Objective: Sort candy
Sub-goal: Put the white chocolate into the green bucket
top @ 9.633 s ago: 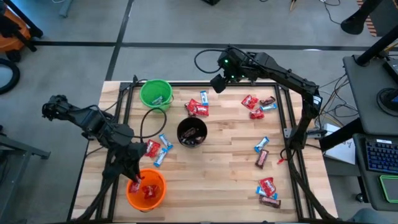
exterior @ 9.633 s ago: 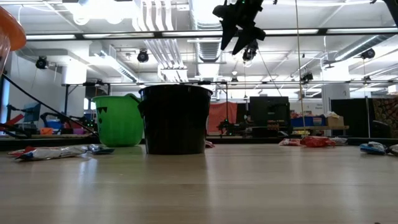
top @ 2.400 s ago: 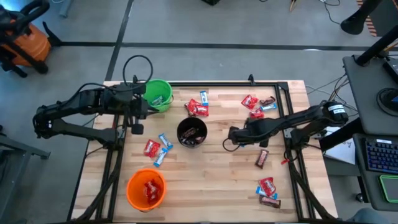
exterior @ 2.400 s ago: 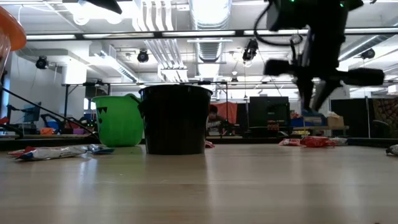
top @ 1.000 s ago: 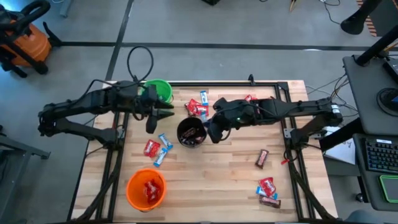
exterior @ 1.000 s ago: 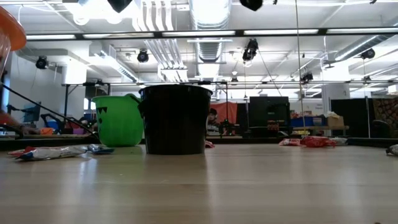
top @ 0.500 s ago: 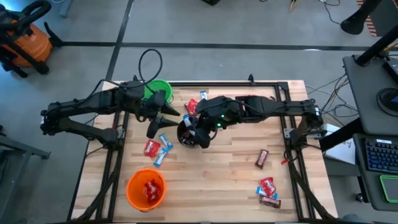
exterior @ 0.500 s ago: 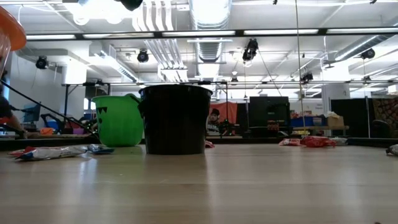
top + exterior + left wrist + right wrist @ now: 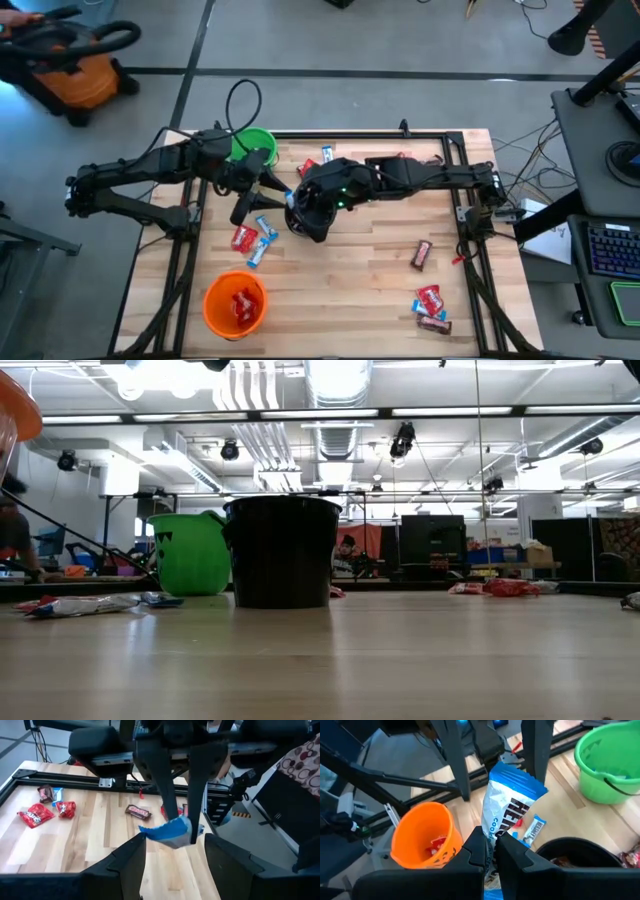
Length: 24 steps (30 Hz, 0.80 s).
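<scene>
Right gripper (image 9: 491, 851) fingers clamp blue-and-white candy (image 9: 512, 812). Left gripper (image 9: 172, 850) fingers just spread wide, flanking it: handover toward green cup (image 9: 252, 147) likely.

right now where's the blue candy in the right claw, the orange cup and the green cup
blue candy (image 9: 512, 810), right wrist view, middle of the blue-and-white wrapper
orange cup (image 9: 212, 292), high view, its rim
green cup (image 9: 600, 785), right wrist view, its outer wall

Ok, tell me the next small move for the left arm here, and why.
Probably close the left pincer on the blue-and-white candy. The right pincer is shut on one end and holds it up above the table. The candy's free end sits inside the open left pincer, so this looks like a handover. The green cup is nearby.
</scene>
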Available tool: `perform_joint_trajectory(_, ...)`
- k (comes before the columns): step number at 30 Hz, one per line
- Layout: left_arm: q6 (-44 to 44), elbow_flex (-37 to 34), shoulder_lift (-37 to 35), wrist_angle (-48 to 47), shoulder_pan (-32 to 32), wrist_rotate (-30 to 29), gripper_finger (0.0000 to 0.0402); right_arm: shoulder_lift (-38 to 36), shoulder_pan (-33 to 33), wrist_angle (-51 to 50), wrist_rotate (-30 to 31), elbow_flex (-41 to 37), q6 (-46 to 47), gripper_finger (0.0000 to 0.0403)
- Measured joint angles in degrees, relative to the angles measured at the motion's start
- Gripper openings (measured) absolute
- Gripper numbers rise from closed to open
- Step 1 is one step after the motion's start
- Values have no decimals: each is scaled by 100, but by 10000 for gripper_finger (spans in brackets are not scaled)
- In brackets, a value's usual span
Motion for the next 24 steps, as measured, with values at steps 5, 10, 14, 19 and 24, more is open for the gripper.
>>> perform_joint_trajectory(5,17,0,0,0,-2,0,184,0,-11,190,-12,1,-1,12)
perform_joint_trajectory(10,78,0,0,19,-7,45,185,40,-13,415,-175,0,-2,12)
perform_joint_trajectory(14,115,0,2,74,-7,153,181,44,-24,415,-177,0,-2,12)
perform_joint_trajectory(19,202,-2,4,115,-5,293,161,44,-24,433,-192,-3,-4,12)
perform_joint_trajectory(24,296,-2,104,127,-4,339,127,44,-26,406,-190,-12,-2,12)
